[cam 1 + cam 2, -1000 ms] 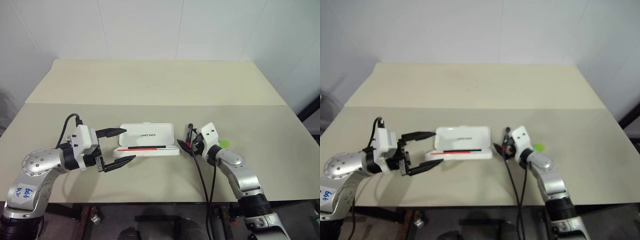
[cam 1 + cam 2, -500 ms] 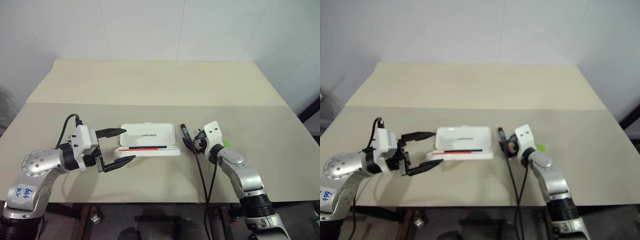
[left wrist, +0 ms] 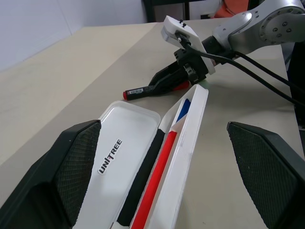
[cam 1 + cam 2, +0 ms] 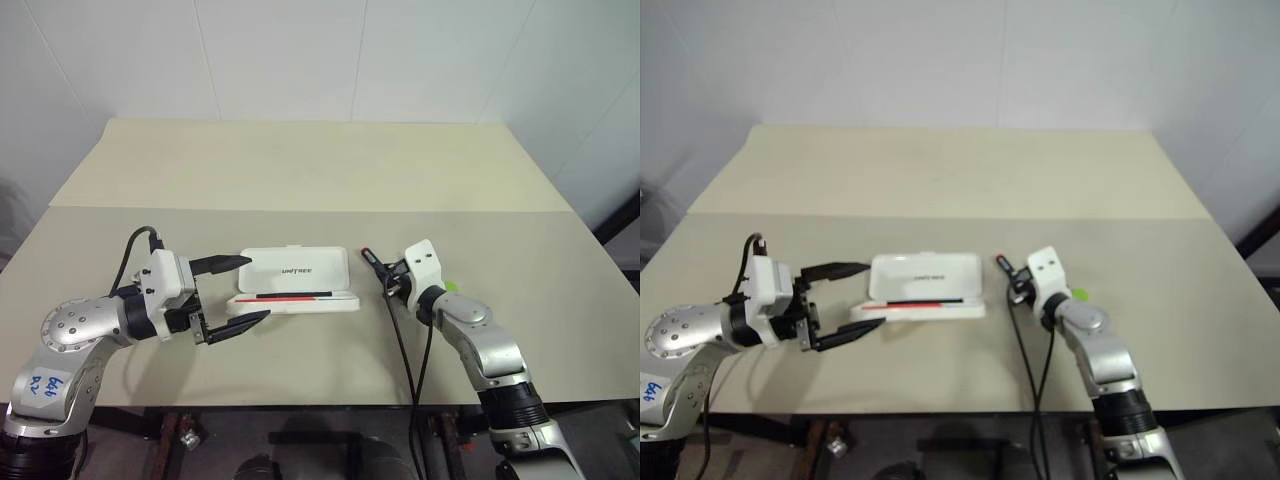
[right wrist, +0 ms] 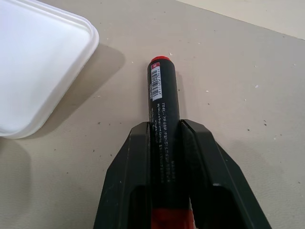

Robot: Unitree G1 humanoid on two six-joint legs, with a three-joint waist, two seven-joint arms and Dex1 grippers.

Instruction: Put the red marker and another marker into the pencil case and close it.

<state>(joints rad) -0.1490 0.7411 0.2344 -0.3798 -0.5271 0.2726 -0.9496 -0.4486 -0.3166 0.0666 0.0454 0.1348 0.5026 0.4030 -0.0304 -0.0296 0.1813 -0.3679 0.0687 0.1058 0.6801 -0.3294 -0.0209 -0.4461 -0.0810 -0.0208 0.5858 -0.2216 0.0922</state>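
A: Head views first. We see the case [image 4: 294, 280] lying open on the table [image 4: 300, 170], lid back, between the two arms. The right gripper [image 4: 392, 281] sits just beside the case's right end, its fingers pinched on the red marker [image 4: 374, 261]. The green marker [image 4: 449, 288] shows as a sliver on the table behind the right wrist, mostly hidden.

B: And the left gripper [image 4: 232, 296]?

A: Fingers spread wide, holding nothing, at the case's left end. One finger points at the lid, the other at the front of the tray.

B: Left wrist view?

A: We look along the open case [image 3: 143, 157] toward the right gripper [image 3: 183, 78]. The marker [image 3: 157, 87] lies along those fingers, its free tip aimed away from them and past the far end of the lid. A red-and-blue line already lies in the tray; we do not count it as a task item.

B: Right wrist view?

A: Both fingers [image 5: 131, 191] clamp the barrel [image 5: 163, 109]; the long axis runs straight out from the gripper. The lid corner [image 5: 57, 57] is near but apart from the tip.

B: The deciding relation?

A: We judge the right arm must carry the marker sideways over the tray and turn its axis parallel to the case's length. Whether the marker is clear of the table we cannot tell.
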